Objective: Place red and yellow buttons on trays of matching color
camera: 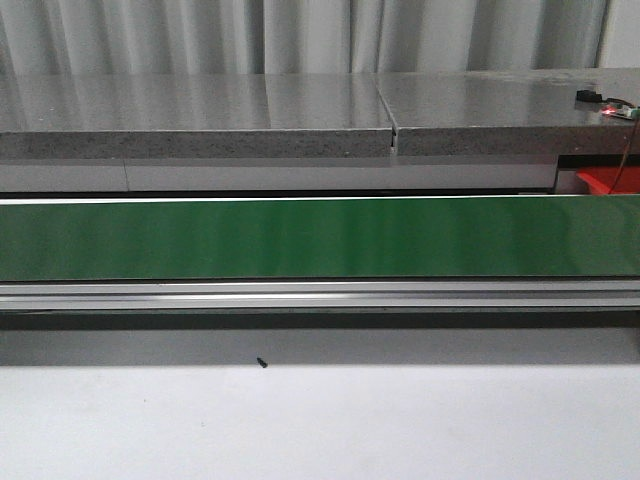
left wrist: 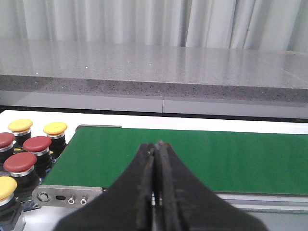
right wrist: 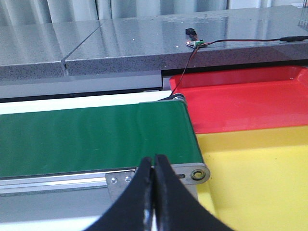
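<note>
- Left gripper (left wrist: 155, 159): held low and level just in front of the near rail of the green conveyor belt (left wrist: 192, 154), pointing across the belt toward the grey stone counter (left wrist: 154, 67); jaws pressed together, nothing between them.
- Off to one side of the left jaws, past the belt's end: a cluster of buttons standing upright on black bases, close together, some touching.
- Red buttons (left wrist: 37, 143) in the middle of that cluster, three in sight.
- Yellow buttons (left wrist: 55, 128) at its far and near edges, three in sight, the nearest cut off by the picture edge.
- Right gripper (right wrist: 154, 166): likewise low and level before the belt's near rail, close to the roller at the belt's end; jaws clenched on nothing.
- Beyond the belt's end, beside the right jaws: yellow tray (right wrist: 260, 168) nearer, bare inside.
- Red tray (right wrist: 240, 101) just behind the yellow one, edges meeting, also bare inside.
- On the counter beyond the red tray: small sensor board (right wrist: 195, 42) with a wire trailing down.
- Front view: neither arm visible, only the belt, counter and white table (camera: 320, 420).
</note>
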`<act>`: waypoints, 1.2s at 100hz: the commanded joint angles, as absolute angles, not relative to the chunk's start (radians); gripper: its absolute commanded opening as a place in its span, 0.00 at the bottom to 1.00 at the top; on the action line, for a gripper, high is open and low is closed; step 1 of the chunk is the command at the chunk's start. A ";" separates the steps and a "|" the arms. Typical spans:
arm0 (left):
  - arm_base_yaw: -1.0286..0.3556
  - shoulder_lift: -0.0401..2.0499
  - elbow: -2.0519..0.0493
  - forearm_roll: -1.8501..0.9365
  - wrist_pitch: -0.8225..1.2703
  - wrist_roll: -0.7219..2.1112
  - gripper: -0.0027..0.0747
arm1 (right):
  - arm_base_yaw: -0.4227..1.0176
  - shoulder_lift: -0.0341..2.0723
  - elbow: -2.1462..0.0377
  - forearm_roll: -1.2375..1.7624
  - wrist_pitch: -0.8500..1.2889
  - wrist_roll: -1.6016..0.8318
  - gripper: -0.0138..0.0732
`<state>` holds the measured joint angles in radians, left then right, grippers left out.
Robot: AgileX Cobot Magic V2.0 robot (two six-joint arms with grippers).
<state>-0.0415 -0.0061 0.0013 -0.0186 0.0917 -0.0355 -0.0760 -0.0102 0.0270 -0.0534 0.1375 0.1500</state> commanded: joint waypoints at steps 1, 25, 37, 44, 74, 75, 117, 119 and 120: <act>-0.040 -0.040 0.043 -0.017 0.018 -0.037 0.01 | -0.082 -0.031 0.013 -0.058 0.051 0.148 0.08; -0.040 -0.040 0.043 -0.017 0.018 -0.037 0.01 | -0.082 -0.031 0.013 -0.058 0.051 0.148 0.08; -0.040 -0.040 0.043 -0.017 0.018 -0.037 0.01 | -0.082 -0.031 0.013 -0.058 0.051 0.148 0.08; -0.040 -0.040 0.043 -0.017 0.018 -0.037 0.01 | -0.082 -0.031 0.013 -0.058 0.051 0.148 0.08; -0.040 -0.040 0.013 -0.017 0.032 -0.037 0.01 | -0.082 -0.031 0.013 -0.058 0.051 0.148 0.08; -0.040 -0.040 0.005 -0.017 0.037 -0.037 0.01 | -0.082 -0.031 0.013 -0.058 0.051 0.148 0.08; -0.040 0.155 -0.398 0.000 0.426 -0.037 0.01 | -0.082 -0.031 0.013 -0.058 0.051 0.148 0.08; -0.040 0.175 -0.408 0.000 0.430 -0.037 0.01 | -0.082 -0.031 0.013 -0.058 0.051 0.148 0.08; -0.040 0.189 -0.418 0.000 0.435 -0.037 0.01 | -0.082 -0.031 0.013 -0.058 0.051 0.148 0.08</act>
<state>-0.0415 0.1042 -0.3327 0.0000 0.4659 -0.0355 -0.0760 -0.0102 0.0270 -0.0534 0.1375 0.1500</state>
